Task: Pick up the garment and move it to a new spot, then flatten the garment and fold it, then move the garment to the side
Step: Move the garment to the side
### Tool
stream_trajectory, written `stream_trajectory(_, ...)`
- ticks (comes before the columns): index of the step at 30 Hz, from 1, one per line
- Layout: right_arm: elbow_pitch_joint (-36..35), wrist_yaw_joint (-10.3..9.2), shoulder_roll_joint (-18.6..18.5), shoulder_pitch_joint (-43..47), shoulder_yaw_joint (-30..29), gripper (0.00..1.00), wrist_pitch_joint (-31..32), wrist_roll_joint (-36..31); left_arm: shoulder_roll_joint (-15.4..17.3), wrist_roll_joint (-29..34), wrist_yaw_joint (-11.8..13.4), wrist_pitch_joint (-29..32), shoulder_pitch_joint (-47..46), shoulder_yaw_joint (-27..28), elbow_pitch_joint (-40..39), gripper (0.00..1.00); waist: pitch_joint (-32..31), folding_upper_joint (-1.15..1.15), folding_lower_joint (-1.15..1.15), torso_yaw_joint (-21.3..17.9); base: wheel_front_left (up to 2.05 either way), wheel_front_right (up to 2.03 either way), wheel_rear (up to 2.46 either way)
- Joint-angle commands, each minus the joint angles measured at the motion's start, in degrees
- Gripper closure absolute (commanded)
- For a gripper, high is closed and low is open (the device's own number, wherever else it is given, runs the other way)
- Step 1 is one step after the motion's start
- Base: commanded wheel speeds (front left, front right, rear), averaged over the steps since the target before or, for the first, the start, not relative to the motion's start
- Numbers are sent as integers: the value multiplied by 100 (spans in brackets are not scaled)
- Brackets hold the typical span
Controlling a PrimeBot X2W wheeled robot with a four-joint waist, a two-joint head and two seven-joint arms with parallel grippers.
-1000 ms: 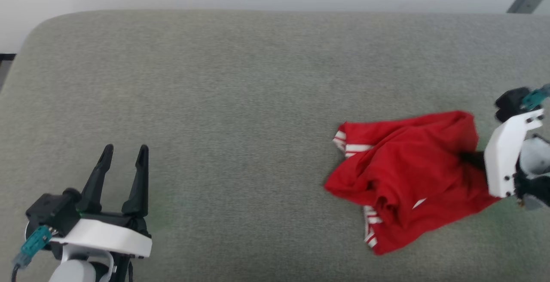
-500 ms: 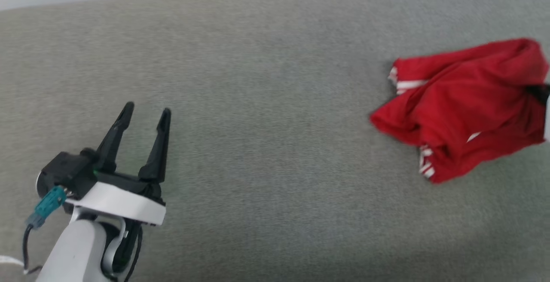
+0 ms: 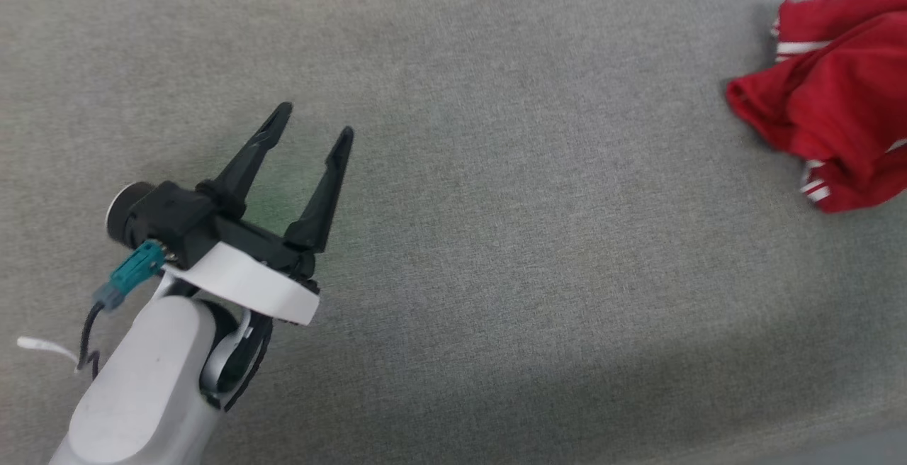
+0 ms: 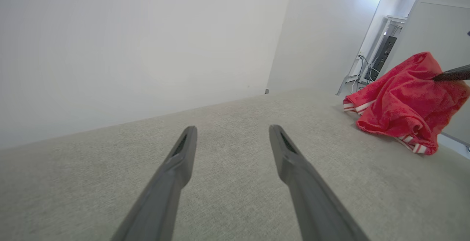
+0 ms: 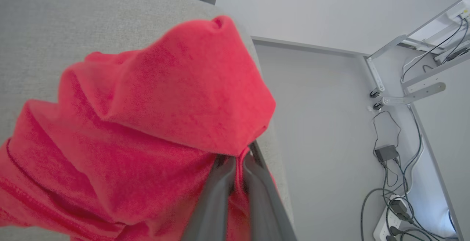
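1. Now the right end effector (image 5: 240,156) is clamped shut on the jersey (image 5: 165,105).
2. At 8 o'clock the left end effector (image 3: 314,119) gapes wide, empty.
3. At 2 o'clock the jersey sits bunched on the worktop (image 3: 496,238); this looks like the moving step, and next it needs letting go.

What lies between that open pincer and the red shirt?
Nothing visible. Bare grey cushion stretches from the open left pincer to the red garment, whose far side the right pincer pinches shut.

red garment (image 3: 843,96) with white-and-red striped trim, grey table (image 3: 496,238)
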Motion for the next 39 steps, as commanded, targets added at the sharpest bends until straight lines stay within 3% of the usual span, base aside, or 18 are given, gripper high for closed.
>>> stream_trajectory(1, 93, -2, 7, -116, -1, 100, -111, -121, 10, -44, -5, -27, -117, -61, 7, 0, 99, 0, 0, -51, 0, 0, 0)
stream_trajectory(6, 771, -3, 21, -461, -71, 100, -670, -673, 55, -95, -6, -27, -452, -355, 82, 0, 297, 0, 0, -17, 0, 0, 0)
stream_trajectory(17, 2121, -2, 504, -1036, -140, 100, -1463, -1334, 27, -233, -5, -28, -757, -525, 175, 0, 508, 0, 0, 192, 0, 0, 0)
stream_trajectory(18, 2212, -2, 521, -1084, -154, 93, -1517, -1359, 21, -237, -5, -28, -768, -513, 175, 0, 516, 0, 0, 207, 0, 0, 0)
stream_trajectory(20, 2359, -2, 558, -1160, -157, 54, -1599, -1419, 15, -235, -5, -28, -768, -463, 168, 0, 522, 0, 0, 229, 0, 0, 0)
stream_trajectory(21, 2359, -2, 558, -1160, -157, 54, -1599, -1419, 15, -235, -5, -28, -768, -463, 168, 0, 522, 0, 0, 229, 0, 0, 0)
stream_trajectory(22, 2416, -2, 571, -1217, -168, 31, -1659, -1444, 6, -245, -6, -28, -759, -411, 144, 0, 523, 0, 0, 236, 0, 0, 0)
stream_trajectory(23, 2460, -2, 579, -1246, -160, 0, -1681, -1466, 10, -250, -5, -28, -740, -395, 128, 0, 514, 0, 0, 240, 0, 0, 0)
stream_trajectory(31, 2597, -2, 514, -1464, -116, 0, -2085, -1516, 24, -263, -5, -28, -482, 52, 14, 0, 315, 0, 0, 232, 0, 0, 0)
stream_trajectory(39, 2435, -2, 813, -1447, -79, 0, -2534, -1349, -65, -249, -5, -28, -190, 542, -85, 0, -10, 0, 0, 287, 0, 0, 0)
